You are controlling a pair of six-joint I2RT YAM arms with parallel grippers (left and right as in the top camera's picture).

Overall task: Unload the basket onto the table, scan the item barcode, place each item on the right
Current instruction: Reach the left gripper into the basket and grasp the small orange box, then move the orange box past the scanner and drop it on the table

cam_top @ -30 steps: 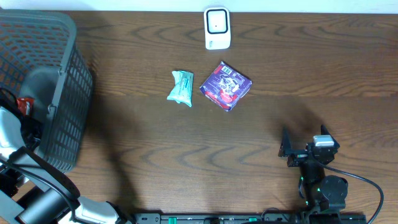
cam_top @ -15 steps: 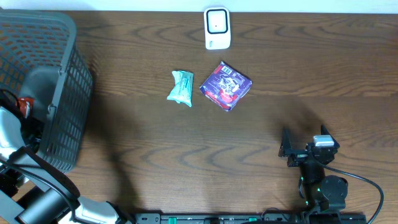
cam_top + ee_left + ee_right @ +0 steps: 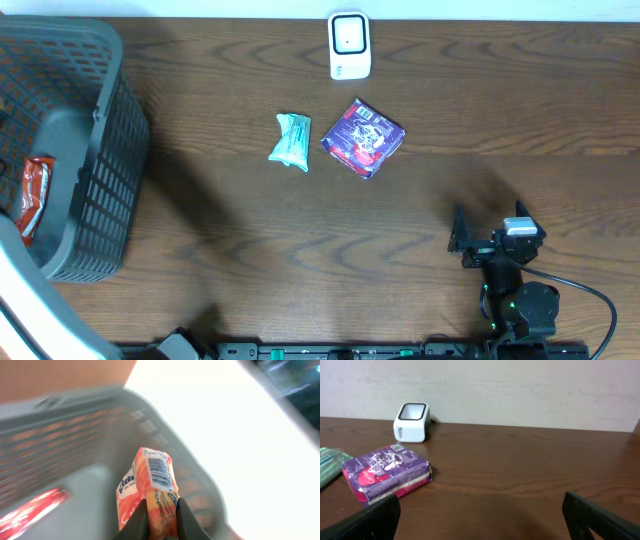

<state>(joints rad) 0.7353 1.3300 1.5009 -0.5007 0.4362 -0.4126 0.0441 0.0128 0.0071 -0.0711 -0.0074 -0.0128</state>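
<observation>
Far left: grey mesh basket (image 3: 100, 150) on the wooden table (image 3: 300, 260); a red packet (image 3: 30, 195) lies on its floor.
Left gripper (image 3: 161, 506): jaws clamped on the lower end of an orange packet (image 3: 150, 485), held over the basket interior; the packet's barcode (image 3: 160, 471) shows on the narrow face turned toward the wrist camera; the overhead view does not show the packet.
Step in hand, as judged: pick-up from the basket, grip made, transport not yet begun.
Centre of table: teal packet (image 3: 291, 140) and purple packet (image 3: 362, 138) lying just beside each other, not touching; neither is near a gripper.
Behind them, at the far edge: white scanner (image 3: 349, 45), its window apparently facing upward.
Right: right gripper (image 3: 481, 505) with jaws spread wide and empty, parked near the front edge, well apart from all items.
Next move calls for: clear the basket rim; carry the orange packet rightward over the two lying packets; turn the wrist so the barcode face meets the scanner window; the grip is low on the packet, so the upper end may droop.
</observation>
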